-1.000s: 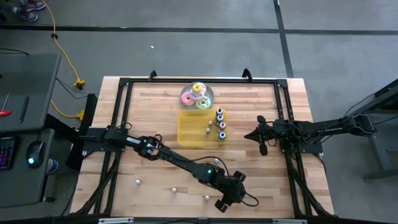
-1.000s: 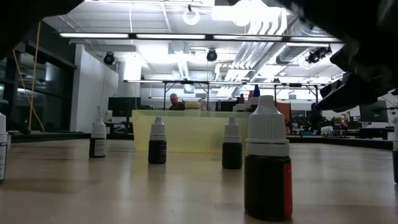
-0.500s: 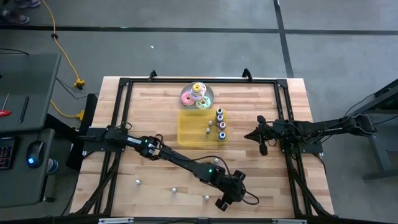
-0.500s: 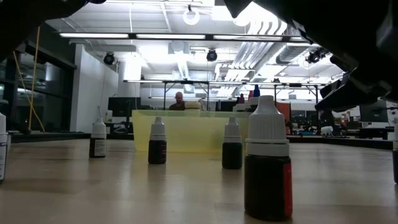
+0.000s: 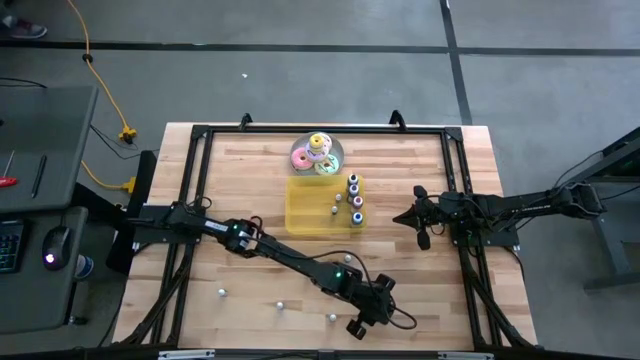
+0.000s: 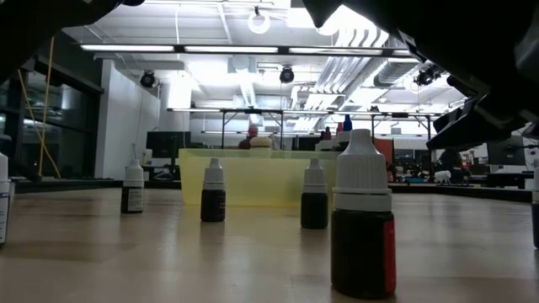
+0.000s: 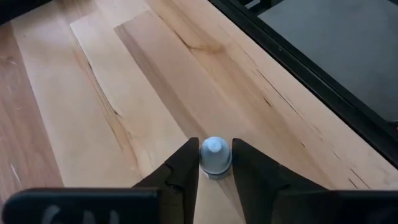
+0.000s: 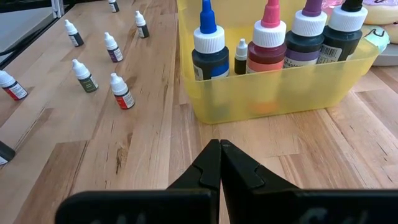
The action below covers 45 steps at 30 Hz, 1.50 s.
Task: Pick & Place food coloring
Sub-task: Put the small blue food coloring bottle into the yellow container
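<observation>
Several food coloring bottles point(image 8: 267, 37) stand in the yellow tray point(image 5: 305, 215); others remain loose. Left end effector point(image 7: 214, 167), near the worktop's front edge, grips one small bottle point(image 7: 214, 155); right end effector point(image 8: 220, 163) closed, idle.

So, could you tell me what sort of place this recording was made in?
Probably a robotics lab in an open industrial workspace: a wooden table in a black frame, a concrete floor with a trailing yellow cable, and exposed ceiling ducts above distant desks.

High cam straight down, low cam table-level, wrist cams close; tray point(image 5: 318, 205) shared w/ right wrist.
</observation>
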Motion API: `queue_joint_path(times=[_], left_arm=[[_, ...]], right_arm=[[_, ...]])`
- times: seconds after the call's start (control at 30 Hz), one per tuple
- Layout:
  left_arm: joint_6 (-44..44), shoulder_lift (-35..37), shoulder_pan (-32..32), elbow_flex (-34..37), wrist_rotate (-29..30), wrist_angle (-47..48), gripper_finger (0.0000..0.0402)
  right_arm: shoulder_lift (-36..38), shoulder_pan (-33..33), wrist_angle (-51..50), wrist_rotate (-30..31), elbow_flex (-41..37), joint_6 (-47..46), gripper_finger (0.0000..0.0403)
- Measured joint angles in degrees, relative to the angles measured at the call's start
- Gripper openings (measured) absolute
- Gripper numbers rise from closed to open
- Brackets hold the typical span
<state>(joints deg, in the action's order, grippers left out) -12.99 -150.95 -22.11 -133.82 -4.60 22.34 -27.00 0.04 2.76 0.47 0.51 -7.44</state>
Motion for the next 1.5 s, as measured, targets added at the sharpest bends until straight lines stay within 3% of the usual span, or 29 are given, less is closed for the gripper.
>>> queue_joint_path(times=[0.3, 0.6, 1.07, 1.5], left_arm=[[0.45, -0.02, 0.11, 0.0, 0.01, 0.02, 0.0083], [1.8, -0.02, 0.13, -0.04, 0.0, -0.18, 0.0033], [5.31, 0.02, 0.46, -1.04, -0.85, 1.24, 0.0033], [9.91, 10.05, 2.0, -1.16, -0.02, 4.75, 0.0033]], right_arm=[[0.0, -0.01, 0.0, 0.0, 0.0, 0.0, 0.0], [0.02, 0.0, 0.02, 0.0, 0.0, 0.0, 0.0], [0.02, 0.01, 0.01, 0.0, 0.0, 0.0, 0.0], [0.01, 0.01, 0.06, 0.0, 0.0, 0.0, 0.0]])
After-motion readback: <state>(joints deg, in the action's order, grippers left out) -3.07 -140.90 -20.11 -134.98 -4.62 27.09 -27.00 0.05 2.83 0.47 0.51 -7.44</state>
